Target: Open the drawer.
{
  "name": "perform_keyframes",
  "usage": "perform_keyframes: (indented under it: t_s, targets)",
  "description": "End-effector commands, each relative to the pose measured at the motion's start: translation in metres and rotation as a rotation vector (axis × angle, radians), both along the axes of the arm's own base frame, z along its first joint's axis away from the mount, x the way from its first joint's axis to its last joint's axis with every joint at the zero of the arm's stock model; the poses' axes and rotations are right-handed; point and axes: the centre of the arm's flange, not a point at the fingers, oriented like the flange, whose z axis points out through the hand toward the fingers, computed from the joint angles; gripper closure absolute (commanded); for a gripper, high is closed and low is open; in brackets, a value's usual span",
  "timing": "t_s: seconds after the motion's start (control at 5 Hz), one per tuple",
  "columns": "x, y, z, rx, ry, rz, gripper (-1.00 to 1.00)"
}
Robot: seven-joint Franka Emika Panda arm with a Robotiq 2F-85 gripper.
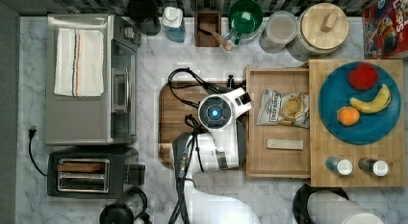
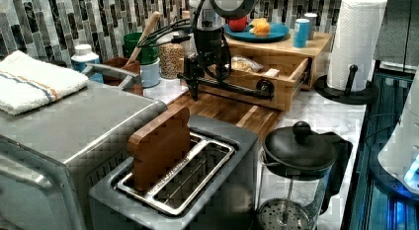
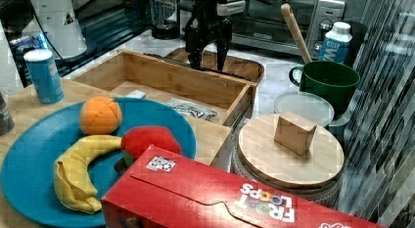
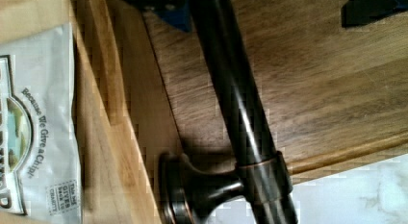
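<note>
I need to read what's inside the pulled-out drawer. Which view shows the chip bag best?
The top view: the chip bag lies unobstructed, face up, in the drawer. The right view catches it low and foreshortened; the left view shows a glimpse; the wrist view, one printed edge.

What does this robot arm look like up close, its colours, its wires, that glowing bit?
The arm has rounded white shells with dark grey bands at the joints. On its wrist sits a round black disc with a glowing blue light at its middle. Loose black cables loop off the wrist and run down beside the arm. The gripper is black, with two slim straight fingers.
</note>
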Motion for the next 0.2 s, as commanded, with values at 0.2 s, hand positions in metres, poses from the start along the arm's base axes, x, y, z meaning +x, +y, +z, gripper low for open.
perform_keyframes:
  t_s: [0.2]
  targets:
    - [-0.0259, 0.1539, 0.0181, 0.061, -0.037, 0.193, -1.00]
